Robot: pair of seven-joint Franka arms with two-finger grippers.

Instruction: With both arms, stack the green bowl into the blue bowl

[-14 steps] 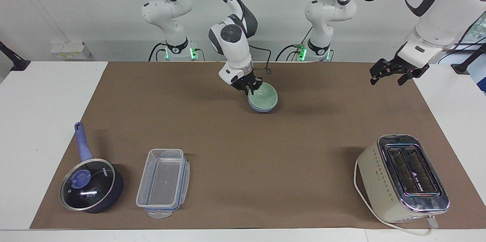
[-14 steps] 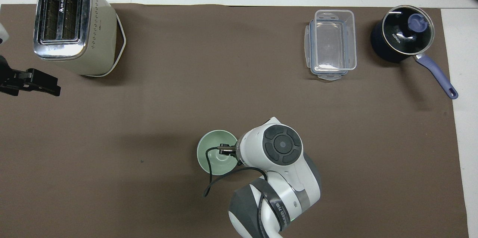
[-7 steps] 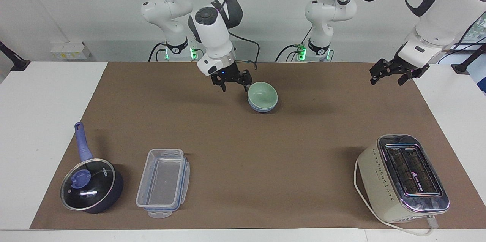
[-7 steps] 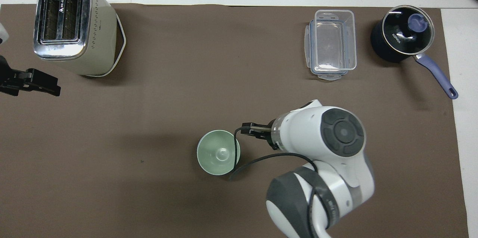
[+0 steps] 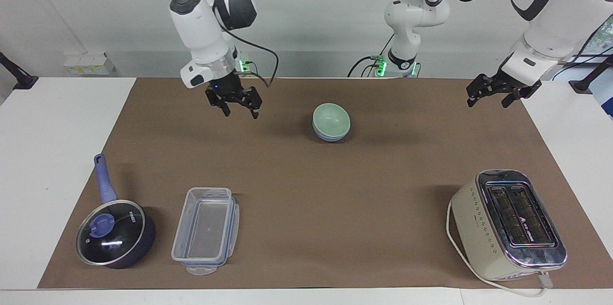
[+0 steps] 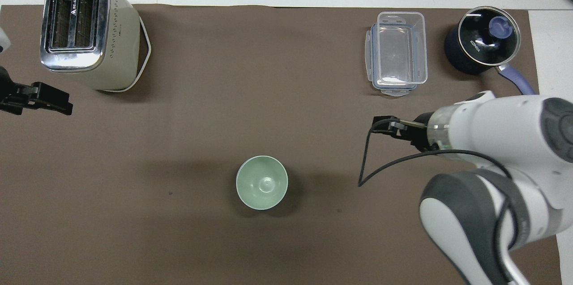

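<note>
The green bowl (image 5: pixel 330 116) sits nested in the blue bowl (image 5: pixel 330 137) on the brown mat, midway along the table and toward the robots' end. In the overhead view the green bowl (image 6: pixel 262 182) hides the blue one. My right gripper (image 5: pixel 240 110) is open and empty, raised over bare mat well apart from the bowls, toward the right arm's end; it also shows in the overhead view (image 6: pixel 387 126). My left gripper (image 5: pixel 492 98) is open and empty, and the left arm waits in the air over the mat's edge at its own end (image 6: pixel 44 99).
A cream toaster (image 5: pixel 507 223) stands at the left arm's end, farther from the robots. A clear plastic container (image 5: pixel 206 231) and a dark blue lidded saucepan (image 5: pixel 115 233) lie toward the right arm's end, farther from the robots than the bowls.
My right gripper has let go of the green bowl's rim, risen and swung away toward the right arm's end. The green bowl stays in the blue bowl. The left arm has not moved.
</note>
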